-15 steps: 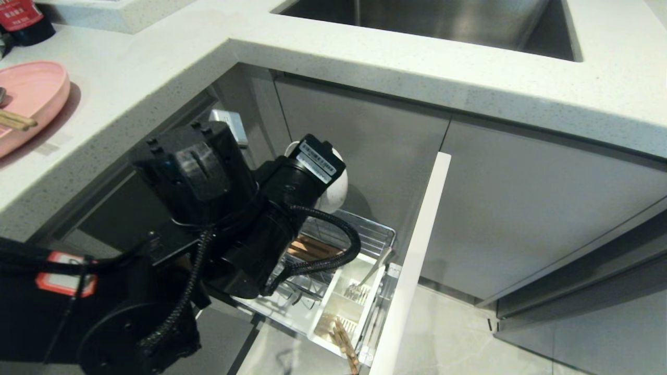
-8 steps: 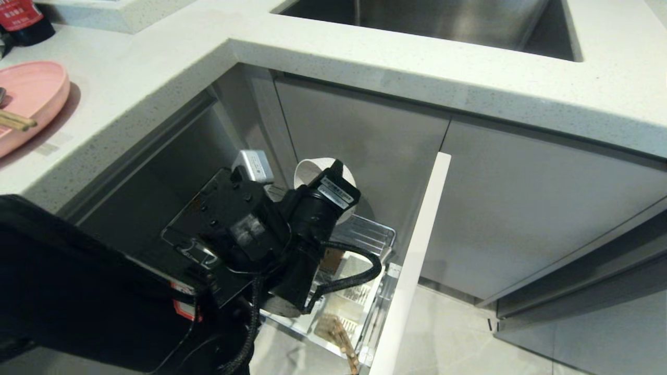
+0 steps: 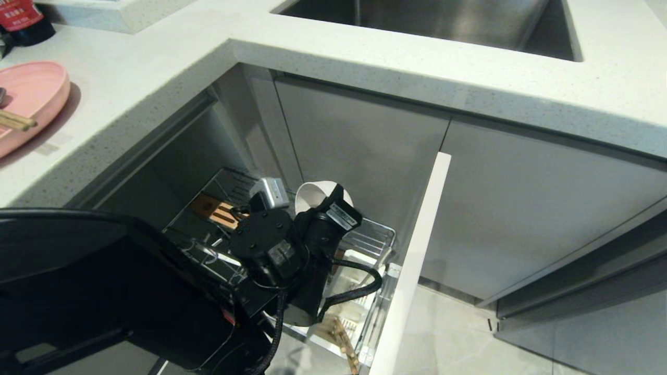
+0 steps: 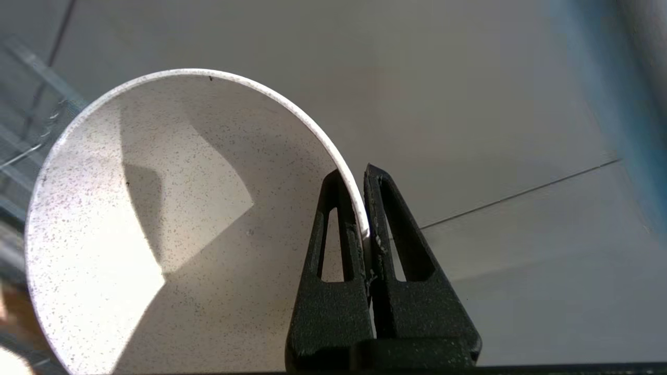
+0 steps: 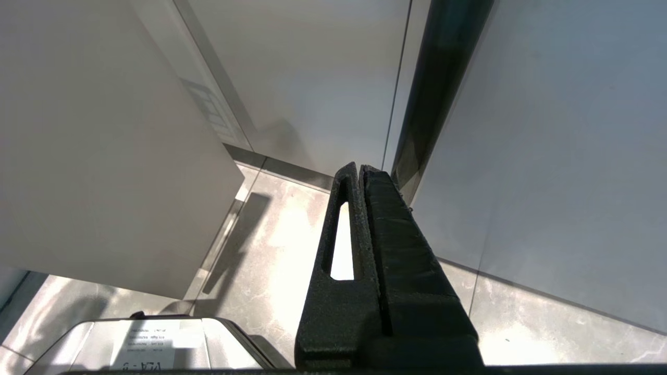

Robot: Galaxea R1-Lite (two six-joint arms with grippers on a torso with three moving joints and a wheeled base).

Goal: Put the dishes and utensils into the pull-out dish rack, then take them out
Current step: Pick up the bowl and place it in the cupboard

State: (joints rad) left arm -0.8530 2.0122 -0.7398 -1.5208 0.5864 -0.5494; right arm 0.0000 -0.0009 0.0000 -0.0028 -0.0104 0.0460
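My left gripper [image 4: 354, 174] is shut on the rim of the small white bowl [image 4: 172, 219], one finger inside and one outside. In the head view the bowl [image 3: 315, 194] hangs on edge just above the pulled-out dish rack [image 3: 376, 234], with my left wrist in front of it. Wooden chopsticks [image 3: 344, 337] lie in the rack's white caddy [image 3: 359, 289]. The pink plate [image 3: 31, 96] sits on the counter at the far left with wooden sticks [image 3: 15, 121] across it. The spoon is hidden. My right gripper [image 5: 358, 167] is shut and empty, pointing at the floor.
The rack's front panel [image 3: 417, 260] stands out to the right of the basket. A slotted wooden strip [image 3: 214, 210] runs along the rack's left side. The counter [image 3: 365, 57] overhangs the rack, with a steel sink [image 3: 432, 21] behind. Grey cabinet doors [image 3: 521, 208] close off the right.
My left arm has sunk from counter-edge height down towards the rack, carrying the bowl lower with it. The right gripper has not moved.
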